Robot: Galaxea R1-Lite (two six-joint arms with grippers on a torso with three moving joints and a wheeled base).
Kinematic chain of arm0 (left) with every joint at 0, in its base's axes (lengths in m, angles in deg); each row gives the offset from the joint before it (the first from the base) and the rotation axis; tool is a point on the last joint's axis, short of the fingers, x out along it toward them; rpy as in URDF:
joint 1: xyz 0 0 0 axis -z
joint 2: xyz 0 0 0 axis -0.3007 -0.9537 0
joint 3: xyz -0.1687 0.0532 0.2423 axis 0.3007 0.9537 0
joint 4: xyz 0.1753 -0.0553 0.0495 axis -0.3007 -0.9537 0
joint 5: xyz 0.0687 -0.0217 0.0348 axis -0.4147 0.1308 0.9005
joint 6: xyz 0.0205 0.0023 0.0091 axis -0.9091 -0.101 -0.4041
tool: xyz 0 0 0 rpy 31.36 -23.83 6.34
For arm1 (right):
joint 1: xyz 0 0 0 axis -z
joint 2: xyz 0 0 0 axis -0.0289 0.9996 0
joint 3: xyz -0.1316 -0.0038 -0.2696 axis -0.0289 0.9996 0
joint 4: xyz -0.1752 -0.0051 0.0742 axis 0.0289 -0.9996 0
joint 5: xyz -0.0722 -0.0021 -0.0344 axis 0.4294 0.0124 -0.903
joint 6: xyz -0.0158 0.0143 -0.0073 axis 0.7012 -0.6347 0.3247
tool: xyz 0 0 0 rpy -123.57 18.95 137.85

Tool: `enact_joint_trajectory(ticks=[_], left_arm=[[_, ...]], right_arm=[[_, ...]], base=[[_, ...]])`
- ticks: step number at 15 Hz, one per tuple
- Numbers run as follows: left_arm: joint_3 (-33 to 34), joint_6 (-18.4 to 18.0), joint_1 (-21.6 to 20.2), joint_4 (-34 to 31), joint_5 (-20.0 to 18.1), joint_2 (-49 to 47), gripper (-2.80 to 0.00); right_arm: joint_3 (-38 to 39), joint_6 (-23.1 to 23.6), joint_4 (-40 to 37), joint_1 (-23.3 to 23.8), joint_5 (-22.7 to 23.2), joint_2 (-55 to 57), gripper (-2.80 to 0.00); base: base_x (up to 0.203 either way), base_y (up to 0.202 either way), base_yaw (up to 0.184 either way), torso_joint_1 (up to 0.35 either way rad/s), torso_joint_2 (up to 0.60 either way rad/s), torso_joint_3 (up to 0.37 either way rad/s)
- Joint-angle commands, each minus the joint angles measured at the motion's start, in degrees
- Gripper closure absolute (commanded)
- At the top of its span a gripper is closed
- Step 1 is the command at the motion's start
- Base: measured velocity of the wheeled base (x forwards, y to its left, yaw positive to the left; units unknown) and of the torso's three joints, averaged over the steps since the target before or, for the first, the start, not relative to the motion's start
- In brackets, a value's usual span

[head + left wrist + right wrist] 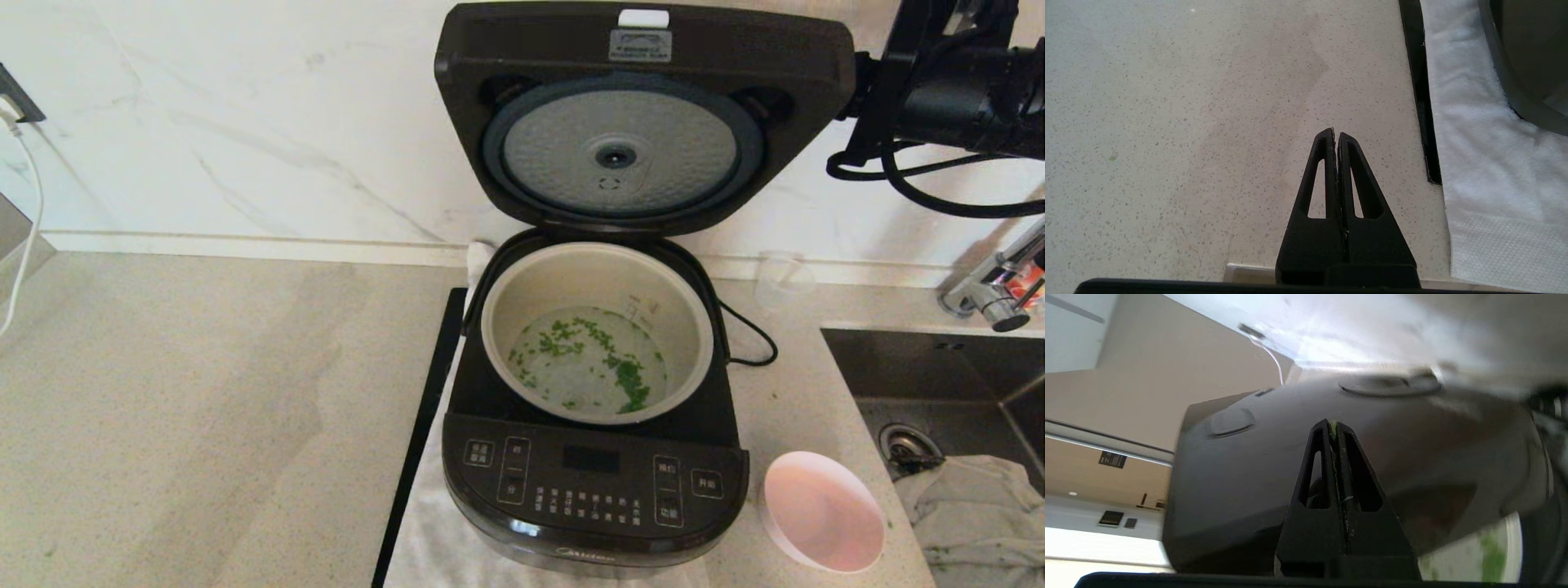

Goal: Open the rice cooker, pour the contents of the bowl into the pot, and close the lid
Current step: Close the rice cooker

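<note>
My right gripper (1334, 426) has its jaws pressed together on nothing, a green fleck stuck at the tips, and sits close against the glossy black outer face of the raised lid (645, 114), up behind its right edge. That lid is a stiff hinged slab, slick on the outside; I judge a push on its top near the latch end will swing it down, no grasp needed. Below it the pot (598, 331) already holds the chopped greens in liquid (588, 363), and the pink bowl (823, 510) stands empty on the desk (204, 408), right of the rice cooker (594, 482). The arm's cable and the tap (996, 290) crowd that side. My left gripper (1336, 136), jaws also together and empty, hangs over bare desk beside the white towel (1486, 163).
</note>
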Motion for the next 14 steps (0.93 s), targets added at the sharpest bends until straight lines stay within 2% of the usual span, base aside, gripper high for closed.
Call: enact_joint_trajectory(ticks=[1, 4, 8, 14], left_arm=[[0.0, 0.0, 0.0, 0.0, 0.0, 0.1, 0.00], [0.0, 0.0, 0.0, 0.0, 0.1, 0.1, 0.00], [0.0, 0.0, 0.0, 0.0, 0.0, 0.0, 0.00], [0.0, 0.0, 0.0, 0.0, 0.0, 0.0, 0.00]], right_arm=[[4.9, -0.2, -0.2, -0.2, 0.2, -2.4, 0.00], [10.2, -0.2, -0.5, -0.5, 0.2, -4.2, 0.00], [20.9, 0.0, 0.1, -1.8, 0.2, -6.8, 0.00], [33.4, 0.7, 2.7, -5.2, 0.1, -7.7, 0.00]], base=[[0.000, 0.000, 0.000, 0.000, 0.00, 0.000], [0.000, 0.000, 0.000, 0.000, 0.00, 0.000], [0.000, 0.000, 0.000, 0.000, 0.00, 0.000], [0.000, 0.000, 0.000, 0.000, 0.00, 0.000]])
